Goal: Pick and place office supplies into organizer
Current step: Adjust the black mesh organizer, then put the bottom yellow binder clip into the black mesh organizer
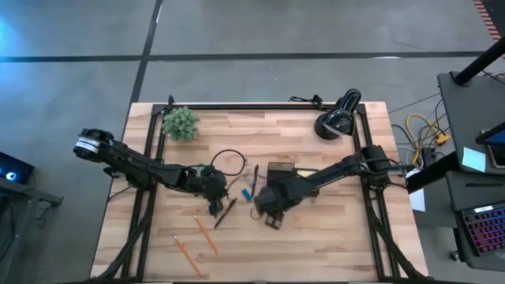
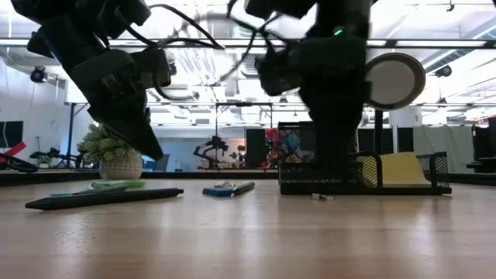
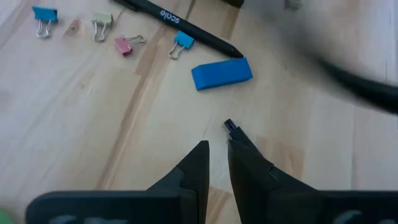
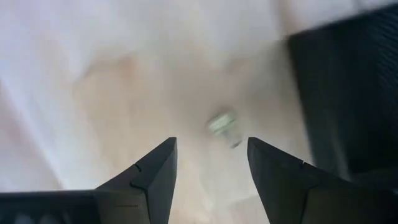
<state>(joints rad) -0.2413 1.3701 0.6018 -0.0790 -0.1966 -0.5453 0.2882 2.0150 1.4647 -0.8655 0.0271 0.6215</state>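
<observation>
Mostly undone so far: organizer sits mid-tabletop w/ a yellow sticky-note pad already in one compartment; what else is inside can't be told. Lots left out on the wood: two orange pencils near the front edge, a dark pen by the left arm, a blue eraser-like piece w/ another pen beside it, plus small binder clips in blue, pink & pale. Green-handled scissors lie off toward the plant. Left gripper is low over bare tabletop, fingers nearly together w/ only a thin gap, nothing visibly between them; a dark pen tip pokes out just beside one finger, so it may be lining up on that pen. Right gripper hovers just beside the organizer, fingers spread, above a small greenish clip-like item, not touching it. Lamp stands at the back corner.
</observation>
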